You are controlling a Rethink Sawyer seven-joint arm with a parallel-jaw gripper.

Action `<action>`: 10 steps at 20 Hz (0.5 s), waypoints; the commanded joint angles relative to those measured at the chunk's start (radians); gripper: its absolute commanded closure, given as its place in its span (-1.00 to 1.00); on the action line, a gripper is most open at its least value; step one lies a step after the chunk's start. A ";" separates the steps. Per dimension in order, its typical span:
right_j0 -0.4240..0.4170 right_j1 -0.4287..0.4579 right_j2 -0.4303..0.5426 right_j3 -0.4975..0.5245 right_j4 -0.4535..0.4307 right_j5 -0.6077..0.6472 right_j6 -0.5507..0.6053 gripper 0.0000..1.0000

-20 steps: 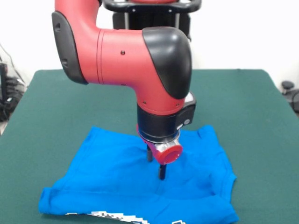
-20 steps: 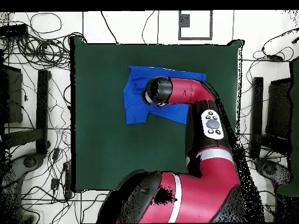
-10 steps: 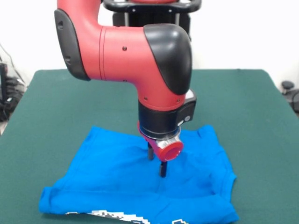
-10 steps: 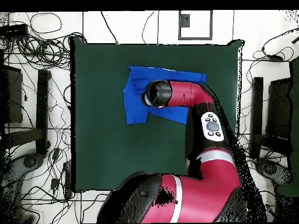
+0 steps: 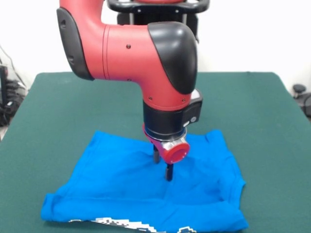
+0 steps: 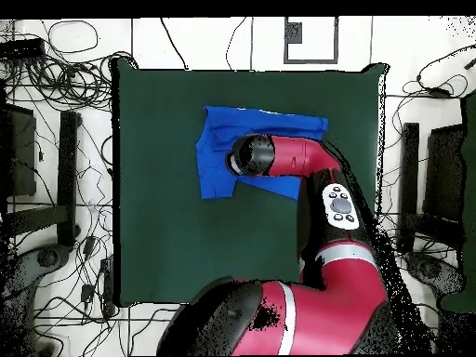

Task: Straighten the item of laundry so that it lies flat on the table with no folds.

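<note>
One small level move: the gripper (image 5: 162,166), fingers apart and empty, stays low over the T-shirt (image 5: 116,189), folds remaining.

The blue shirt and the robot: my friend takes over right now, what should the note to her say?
Gripper: fingers apart, pointing straight down over the middle of the T-shirt; whether they touch the cloth is unclear.
T-shirt: on the table, toward the front view's near edge, plain blue side mostly up.
Done: it lies mostly spread out.
Left: the near hem is turned over, showing a strip of the graphic, and there are wrinkles right of the gripper.
</note>
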 commanded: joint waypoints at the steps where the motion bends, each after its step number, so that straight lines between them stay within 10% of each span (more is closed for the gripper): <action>1: -0.002 0.085 0.077 0.230 -0.031 0.067 -0.160 -1.00; 10: 0.004 0.087 0.072 0.237 -0.030 0.056 -0.134 -1.00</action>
